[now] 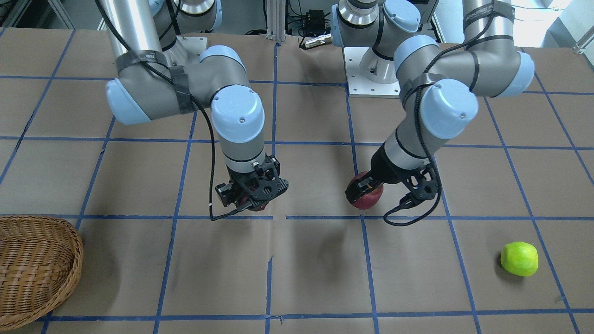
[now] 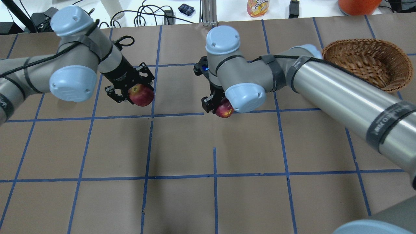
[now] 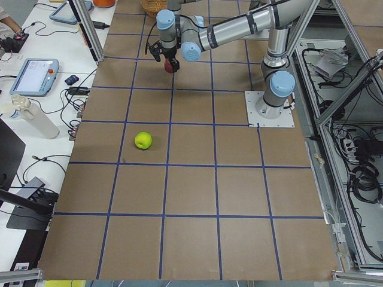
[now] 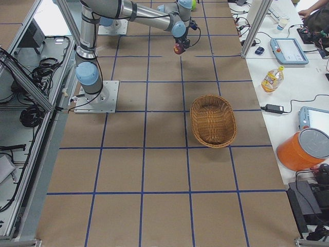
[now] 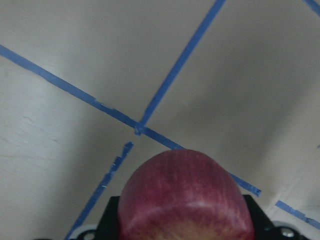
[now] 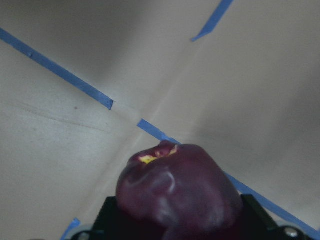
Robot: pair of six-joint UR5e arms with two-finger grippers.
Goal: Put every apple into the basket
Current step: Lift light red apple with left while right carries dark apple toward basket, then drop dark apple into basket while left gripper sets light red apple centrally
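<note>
My left gripper is shut on the brighter red apple, which hangs above the table and fills the bottom of the left wrist view. My right gripper is shut on the dark maroon apple, also off the paper; in the front view that apple barely shows under the fingers. The yellow-green apple lies alone on the table, well out to my left. The wicker basket stands far to my right with nothing in it.
Brown paper with blue tape lines covers the table. The right arm's long link stretches across the right half near the basket. A bottle, cables and an orange container sit beyond the far edge.
</note>
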